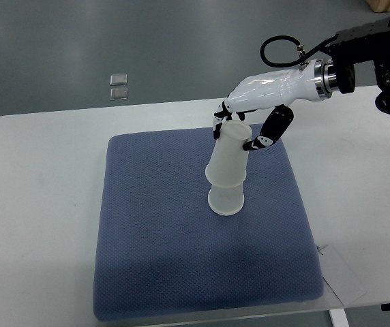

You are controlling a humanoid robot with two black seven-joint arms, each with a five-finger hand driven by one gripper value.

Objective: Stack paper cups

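Under the glossy white plastic right hand (253,112), the matt white paper cups (228,174) looked smooth; beneath them, the blue woven cloth mat (154,259) looked rough, on a smooth white table (38,204).

A white worktop (38,204) fills most of the view, its far edge rounded at the corner. A blue textured mat (154,272) lies on it, spreading below and to the left of the hand (239,129), with soft shadow across its near part. A small pale tag (341,276) rests just off the mat's near corner. Beyond the worktop lies a grey-green floor (147,41), evenly lit, carrying two small shiny square plates (118,86) well left of the hand. A brownish corner (386,5) shows at the top edge.
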